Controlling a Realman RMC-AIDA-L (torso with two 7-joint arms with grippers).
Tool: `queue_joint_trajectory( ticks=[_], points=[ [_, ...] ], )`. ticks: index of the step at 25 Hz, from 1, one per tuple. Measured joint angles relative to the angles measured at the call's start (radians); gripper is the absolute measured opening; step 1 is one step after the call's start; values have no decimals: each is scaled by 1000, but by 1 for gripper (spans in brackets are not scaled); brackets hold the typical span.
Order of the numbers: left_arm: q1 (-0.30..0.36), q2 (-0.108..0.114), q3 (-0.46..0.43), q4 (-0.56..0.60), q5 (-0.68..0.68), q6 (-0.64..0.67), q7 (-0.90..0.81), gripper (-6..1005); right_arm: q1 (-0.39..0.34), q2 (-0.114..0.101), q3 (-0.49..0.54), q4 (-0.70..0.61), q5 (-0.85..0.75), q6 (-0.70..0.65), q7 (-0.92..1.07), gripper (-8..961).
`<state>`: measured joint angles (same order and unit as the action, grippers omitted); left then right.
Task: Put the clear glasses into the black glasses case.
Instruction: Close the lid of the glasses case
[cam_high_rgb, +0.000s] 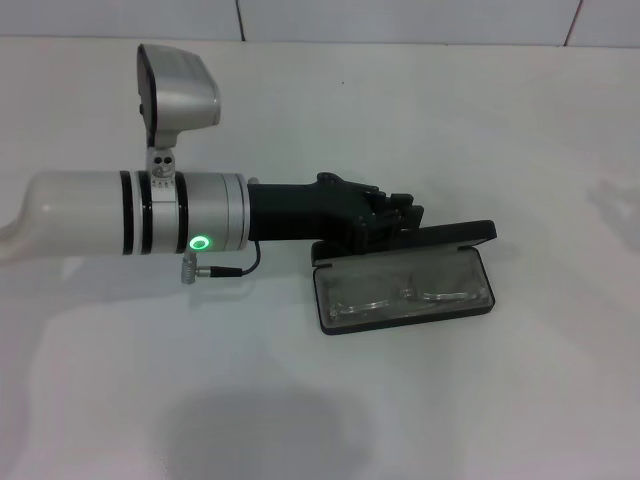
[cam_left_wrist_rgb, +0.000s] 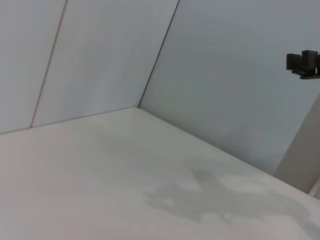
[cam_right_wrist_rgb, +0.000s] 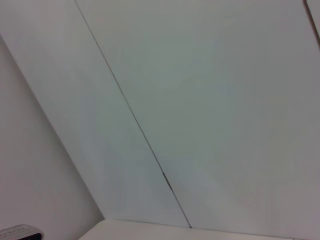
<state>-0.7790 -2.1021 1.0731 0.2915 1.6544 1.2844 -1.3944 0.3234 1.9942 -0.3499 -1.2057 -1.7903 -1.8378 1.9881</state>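
Head view: the left arm reaches in from the left across the white table. A green indicator light glows on the arm's silver wrist section, and a thin black cable loops below it. The left gripper sits at the back-left edge of the black glasses case, over the hinge side near the raised lid. Its dark fingers, nearly closed, merge with the dark lid, so I cannot tell whether they touch the lid. The case lies open on the table right of centre, tray facing up, long side running left to right with a slight tilt. The clear glasses lie inside the tray, both lenses faintly visible side by side, fully within the rim. The right arm does not appear.

Left wrist view: only table surface and pale wall panels. The left gripper's black fingertips jut in at one edge. Case and glasses not seen.

Right wrist view: pale wall panels with a dark seam. The right gripper itself is not seen; it is nearly closed.
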Motion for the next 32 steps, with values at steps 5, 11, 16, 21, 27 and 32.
queue_joint_trajectory(
  ticks=[5, 11, 16, 21, 27, 32],
  points=[
    [-4, 0, 0, -10, 0, -11, 0, 184, 4, 0, -1, 0, 0, 2, 0, 196],
    [-7, 1, 10, -18, 6, -31, -6, 184, 7, 2, -3, 2, 0, 2, 0, 197],
    [-12, 1, 50, -23, 1, -43, -11, 184, 9, 3, -6, 13, 0, 2, 0, 197],
    [-16, 1, 54, -38, 1, -45, -12, 183, 9, 3, -12, 14, 0, 2, 0, 198],
    [-13, 0, 108, -36, -4, -39, -10, 179, 10, 3, -12, 27, 0, -3, -8, 198],
    [-10, -2, 184, -29, 0, -33, 10, 178, 9, 3, -17, 40, 0, -7, -10, 199]
  ],
)
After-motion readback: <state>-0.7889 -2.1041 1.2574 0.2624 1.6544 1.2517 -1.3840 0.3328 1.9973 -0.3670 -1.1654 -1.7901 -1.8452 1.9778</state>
